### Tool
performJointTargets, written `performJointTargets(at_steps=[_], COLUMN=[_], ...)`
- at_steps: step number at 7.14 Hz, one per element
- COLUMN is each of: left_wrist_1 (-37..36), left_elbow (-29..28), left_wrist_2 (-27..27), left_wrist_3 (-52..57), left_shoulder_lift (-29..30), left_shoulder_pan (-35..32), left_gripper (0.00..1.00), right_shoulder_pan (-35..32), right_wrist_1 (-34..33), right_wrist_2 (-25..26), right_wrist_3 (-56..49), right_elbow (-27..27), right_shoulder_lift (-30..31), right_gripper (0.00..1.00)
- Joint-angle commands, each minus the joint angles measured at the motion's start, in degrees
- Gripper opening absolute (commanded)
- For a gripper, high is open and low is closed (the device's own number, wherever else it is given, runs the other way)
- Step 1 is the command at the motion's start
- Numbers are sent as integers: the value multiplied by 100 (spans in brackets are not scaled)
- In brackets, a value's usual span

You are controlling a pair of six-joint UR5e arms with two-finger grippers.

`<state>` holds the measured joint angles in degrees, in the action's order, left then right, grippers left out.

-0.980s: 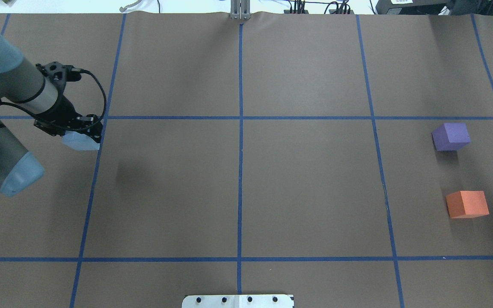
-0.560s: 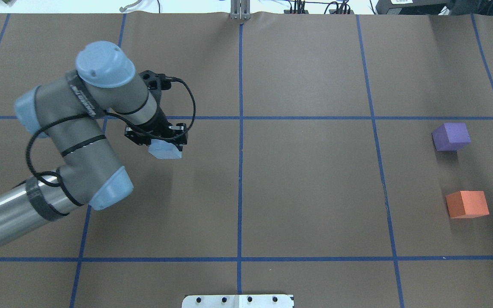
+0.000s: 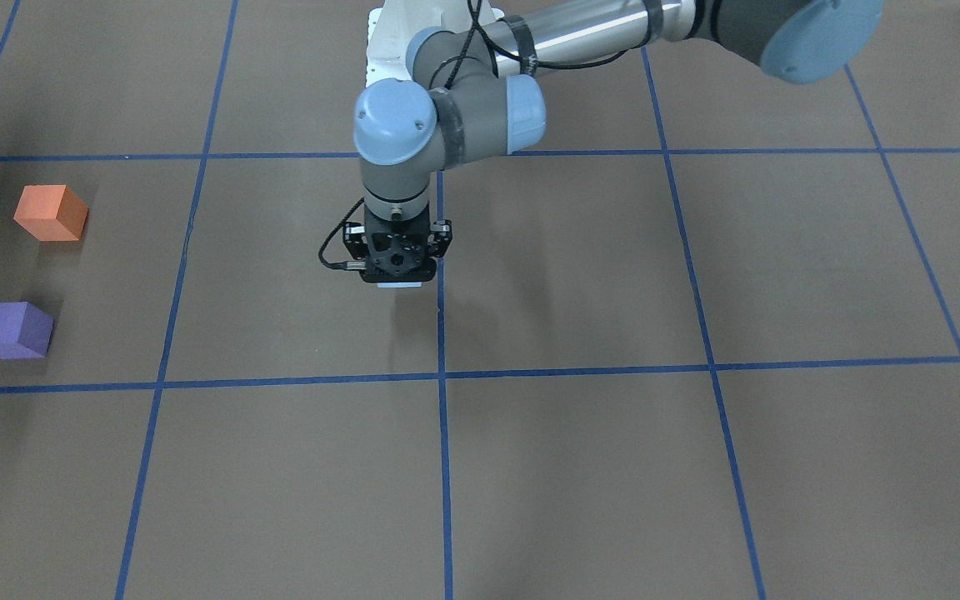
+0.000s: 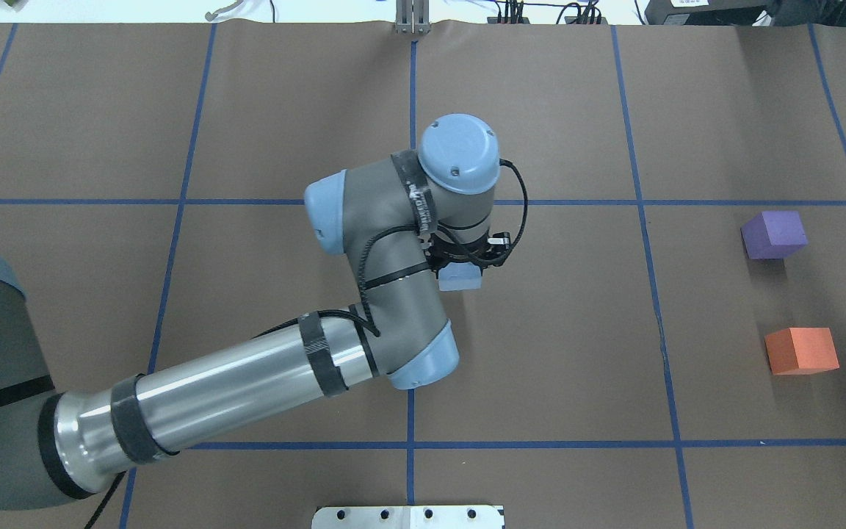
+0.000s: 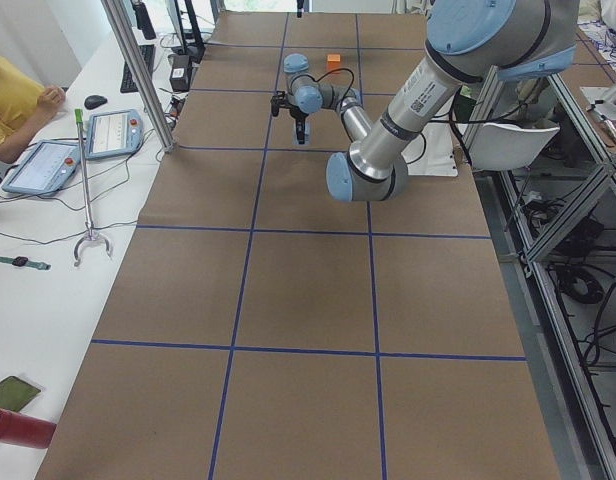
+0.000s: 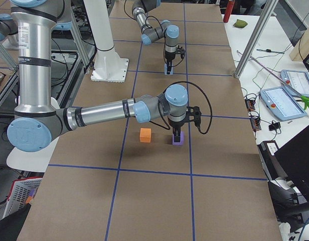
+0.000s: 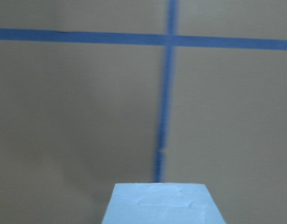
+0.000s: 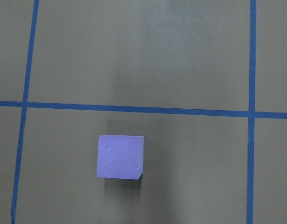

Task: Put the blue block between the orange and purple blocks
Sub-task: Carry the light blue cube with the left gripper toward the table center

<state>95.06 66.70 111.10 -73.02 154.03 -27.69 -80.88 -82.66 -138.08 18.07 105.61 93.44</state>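
From the front, the left arm is reaching over the middle of the tabletop, and the left jaws are squeezing the blue block. The orange block and purple block are sitting well apart from it, with a gap between them. From overhead, the blue block is hanging beside the middle line. From the right end, the right jaws are hovering over the purple block, and I cannot tell if they are open

Bright, even light from above; a soft shadow lies on the table just beside the purple block. The left wrist view is blurred, but the blue block is fairly sharp.
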Motion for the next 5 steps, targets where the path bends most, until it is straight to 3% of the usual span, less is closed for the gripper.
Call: performJointTargets(at_steps=[1, 2, 3, 5], left_wrist_1=[74, 74, 144, 277], left_elbow=[-526, -1005, -1384, -1510], left_wrist_2=[-664, -721, -730, -730], left_wrist_3=[-125, -125, -134, -143], left_shoulder_lift=[478, 818, 1030, 1032], left_shoulder_pan=[464, 466, 475, 493], left_gripper=[0, 0, 13, 48], right_shoulder_pan=[46, 99, 308, 529], right_wrist_1=[4, 13, 13, 13], right_wrist_2=[-165, -236, -228, -280], right_wrist_3=[38, 38, 21, 30], right_elbow=[3, 29, 29, 91], right_shoulder_lift=[-1, -19, -80, -80], right_gripper=[100, 100, 100, 100])
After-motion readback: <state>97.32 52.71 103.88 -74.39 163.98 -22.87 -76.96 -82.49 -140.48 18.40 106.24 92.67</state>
